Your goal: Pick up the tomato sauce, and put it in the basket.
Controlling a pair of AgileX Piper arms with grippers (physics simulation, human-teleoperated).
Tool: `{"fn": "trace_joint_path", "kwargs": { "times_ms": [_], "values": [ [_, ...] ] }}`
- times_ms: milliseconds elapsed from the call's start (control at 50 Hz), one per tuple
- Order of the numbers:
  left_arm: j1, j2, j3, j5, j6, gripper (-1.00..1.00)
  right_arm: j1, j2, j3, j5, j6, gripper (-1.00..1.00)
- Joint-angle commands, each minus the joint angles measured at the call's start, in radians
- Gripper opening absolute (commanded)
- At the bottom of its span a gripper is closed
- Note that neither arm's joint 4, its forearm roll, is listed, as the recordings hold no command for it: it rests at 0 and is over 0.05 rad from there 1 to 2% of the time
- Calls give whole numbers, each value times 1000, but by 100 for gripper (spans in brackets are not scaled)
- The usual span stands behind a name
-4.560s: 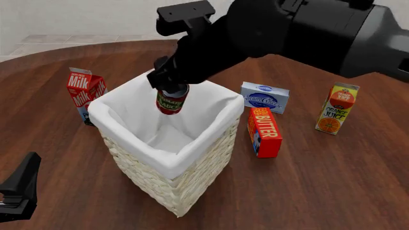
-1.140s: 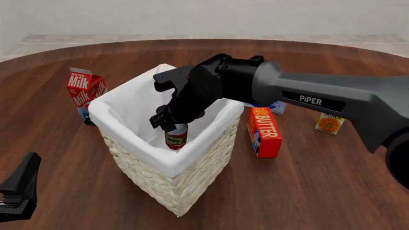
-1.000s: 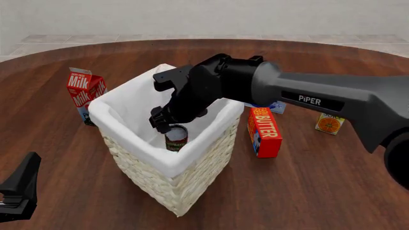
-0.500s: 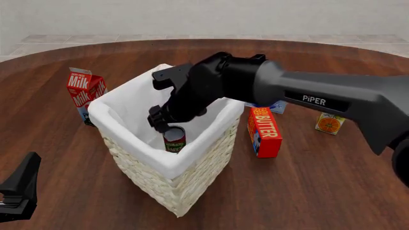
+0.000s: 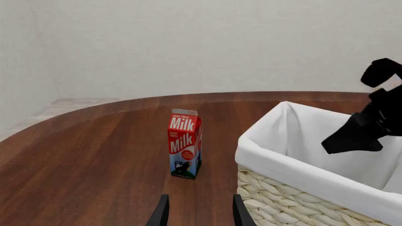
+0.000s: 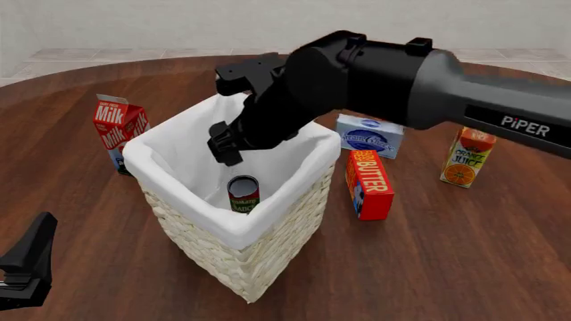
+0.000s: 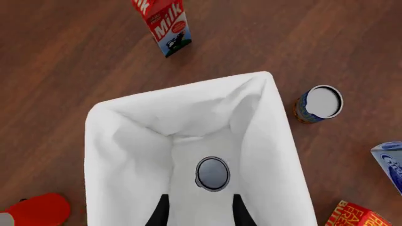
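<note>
Basket (image 6: 241, 221), biggest thing on the table, holds one item: the can (image 6: 243, 194), upright on the lining, long axis vertical, silver top up (wrist cam shows it dead centre). R gripper (image 6: 224, 144) hangs straight above it, well clear, fingers spread w/ nothing between. So the can lies directly below the claw, apart from it; judged done, only a lift out left. L gripper (image 5: 198, 214) low by the basket's near side, spread, empty, farther off.

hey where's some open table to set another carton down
Bare wood lies left of the milk carton and in front of the basket, toward the left gripper. It's crowded right of the basket: butter box, cream cheese box, orange juice carton.
</note>
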Motion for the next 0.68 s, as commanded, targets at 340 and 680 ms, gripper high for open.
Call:
{"fn": "trace_joint_path", "kwargs": {
  "times_ms": [340,680],
  "values": [
    [0,0,0,0,0,100,23,-233,62,65,-27,100],
    [0,0,0,0,0,100,25,-400,140,97,-29,100]
  ]
}}
